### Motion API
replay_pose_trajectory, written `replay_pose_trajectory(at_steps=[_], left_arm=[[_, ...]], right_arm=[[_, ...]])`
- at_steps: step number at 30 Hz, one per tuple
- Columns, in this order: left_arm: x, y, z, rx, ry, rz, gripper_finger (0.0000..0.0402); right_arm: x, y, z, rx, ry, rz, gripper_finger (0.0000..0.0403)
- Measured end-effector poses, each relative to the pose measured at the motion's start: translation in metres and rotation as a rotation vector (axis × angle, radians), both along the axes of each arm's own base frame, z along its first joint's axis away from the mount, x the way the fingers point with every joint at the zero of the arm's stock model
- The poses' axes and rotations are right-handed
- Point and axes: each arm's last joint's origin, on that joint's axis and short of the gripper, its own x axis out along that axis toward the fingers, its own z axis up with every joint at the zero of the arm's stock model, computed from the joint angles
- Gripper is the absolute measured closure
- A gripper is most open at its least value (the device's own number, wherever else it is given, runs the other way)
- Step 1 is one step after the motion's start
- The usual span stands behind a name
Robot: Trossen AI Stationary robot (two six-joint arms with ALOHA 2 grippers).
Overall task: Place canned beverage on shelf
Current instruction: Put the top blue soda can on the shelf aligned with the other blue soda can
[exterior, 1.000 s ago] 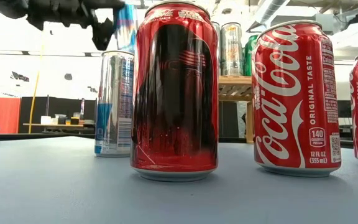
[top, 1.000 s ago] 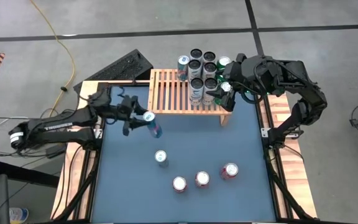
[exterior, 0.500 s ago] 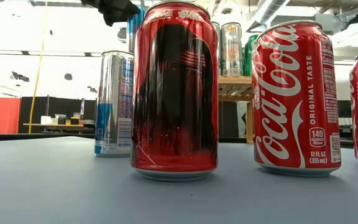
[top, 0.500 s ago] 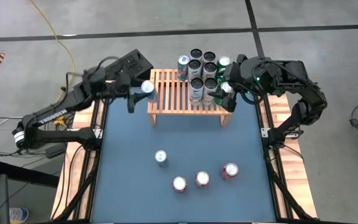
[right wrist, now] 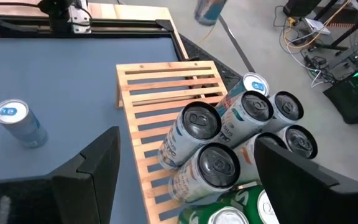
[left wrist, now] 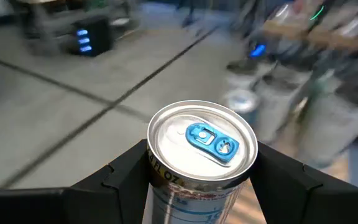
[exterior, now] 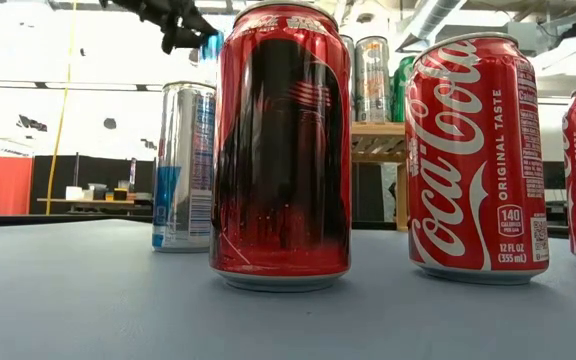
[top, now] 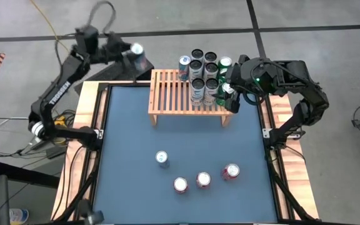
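My left gripper (top: 129,55) is shut on a slim silver-and-blue can (left wrist: 202,142) and holds it high in the air, just beyond the far left corner of the light-wood slatted shelf (top: 179,95). The low view shows the same can (exterior: 211,45) under the gripper (exterior: 178,22). Several cans (top: 203,72) stand upright on the shelf's right end. My right gripper (right wrist: 187,137) hovers open above them, touching nothing. On the blue tabletop stand another slim can (top: 162,158) and three red cans (top: 204,180). My left gripper pinches the slim can between its two fingers (left wrist: 128,171), one on each side of the can's wall just below the top rim (left wrist: 160,177). The fingers come at it about level. The can is lifted clear of everything, roughly upright, blue tab up.
The shelf's left slats (right wrist: 160,93) are bare. A dark keyboard-like object (top: 120,67) lies off the table's far left corner. In the low view the red cans (exterior: 280,150) stand close before the camera. A yellow cable (top: 64,47) runs over the floor.
My left gripper has risen and swung toward the table's far edge, carrying the slim can from well above the table's left part, past the shelf's left end, to high beyond the shelf's far left corner. The can has come from tilted to nearly upright.
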Motion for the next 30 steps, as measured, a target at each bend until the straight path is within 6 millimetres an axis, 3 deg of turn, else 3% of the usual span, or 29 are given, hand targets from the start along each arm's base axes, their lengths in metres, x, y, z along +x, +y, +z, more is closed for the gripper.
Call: replay_pose_trajectory(at_steps=[3, 7, 17, 22, 26, 30], left_arm=[[0.005, 0.005, -0.006, -0.118, -0.064, -0.241, 0.0184], [0.030, 0.007, -0.019, -0.179, -0.090, -0.536, 0.0184], [0.091, 0.036, -0.047, -0.154, -0.162, -0.682, 0.0184], [0.108, 0.047, -0.068, -0.156, -0.137, -0.649, 0.0184], [0.114, 0.046, -0.068, -0.042, -0.119, -0.623, 0.0184], [0.122, 0.041, -0.071, -0.035, -0.106, -0.619, 0.0184]], right_arm=[[0.000, 0.000, 0.000, -0.017, 0.012, 0.015, 0.0088], [0.000, 0.000, 0.000, -0.033, 0.023, 0.029, 0.0088], [-0.004, -0.006, 0.001, -0.031, 0.016, 0.001, 0.0088], [-0.004, -0.007, 0.001, -0.028, 0.020, 0.000, 0.0088], [-0.004, -0.007, 0.001, -0.028, 0.020, 0.000, 0.0088], [-0.004, -0.007, 0.001, -0.028, 0.023, 0.000, 0.0088]])
